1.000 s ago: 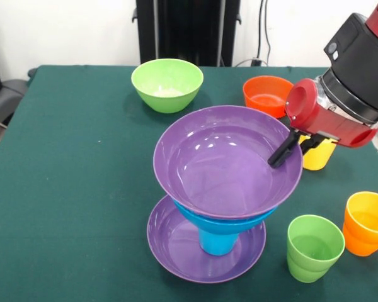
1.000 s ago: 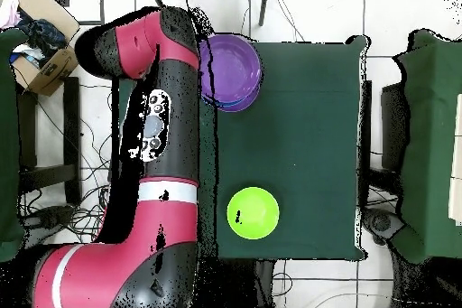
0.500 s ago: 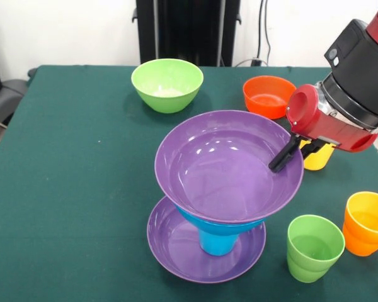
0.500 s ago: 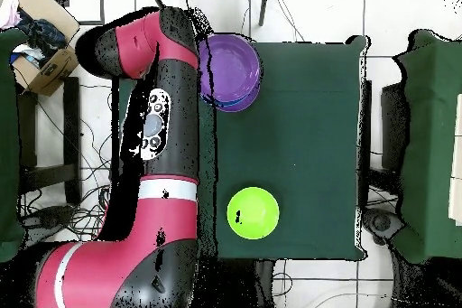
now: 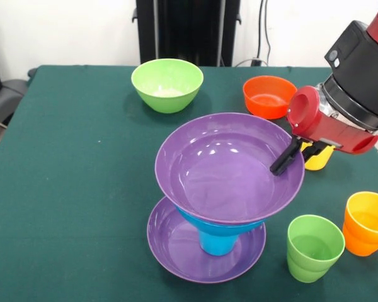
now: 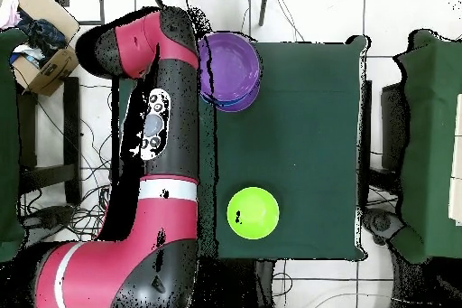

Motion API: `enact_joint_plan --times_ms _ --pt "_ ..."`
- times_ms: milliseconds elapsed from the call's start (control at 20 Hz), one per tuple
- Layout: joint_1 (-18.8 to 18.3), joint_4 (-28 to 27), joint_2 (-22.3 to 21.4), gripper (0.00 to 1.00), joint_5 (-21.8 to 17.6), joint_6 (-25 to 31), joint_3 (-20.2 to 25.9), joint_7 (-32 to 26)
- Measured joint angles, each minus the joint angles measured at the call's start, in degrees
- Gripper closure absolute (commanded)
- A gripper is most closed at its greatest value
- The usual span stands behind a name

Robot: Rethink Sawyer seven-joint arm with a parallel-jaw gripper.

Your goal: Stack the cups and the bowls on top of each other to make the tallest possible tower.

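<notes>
The tower stands at the front of the table: a wide purple bowl (image 5: 176,246) as base, a blue cup (image 5: 217,243) in it, a deep blue bowl (image 5: 230,224) on the cup, and a second purple bowl (image 5: 220,170) on top, slightly tilted. My gripper (image 5: 291,162) is shut on the right rim of the top purple bowl, one finger inside it. A yellow cup (image 5: 315,161) stands behind the gripper. A green cup (image 5: 314,247) and an orange cup (image 5: 366,224) stand at the front right. No red cup shows. In the overhead view the arm hides the gripper beside the purple bowl (image 6: 230,70).
A light green bowl (image 5: 167,83) and a smaller orange bowl (image 5: 267,95) stand at the far side of the table. The green bowl also shows in the overhead view (image 6: 253,213). The arm (image 6: 162,142) covers the table's left strip there.
The gripper has lowered the top purple bowl a little and shifted it slightly right, closer onto the blue bowl. Everything else stands as before.
</notes>
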Motion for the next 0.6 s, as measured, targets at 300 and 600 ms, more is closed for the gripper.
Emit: enact_joint_plan --times_ms 300,600 --pt "-0.1 0.0 0.0 1.00 0.0 -2.0 0.0 0.0" --pt "-0.1 0.0 0.0 1.00 0.0 -3.2 0.0 0.0"
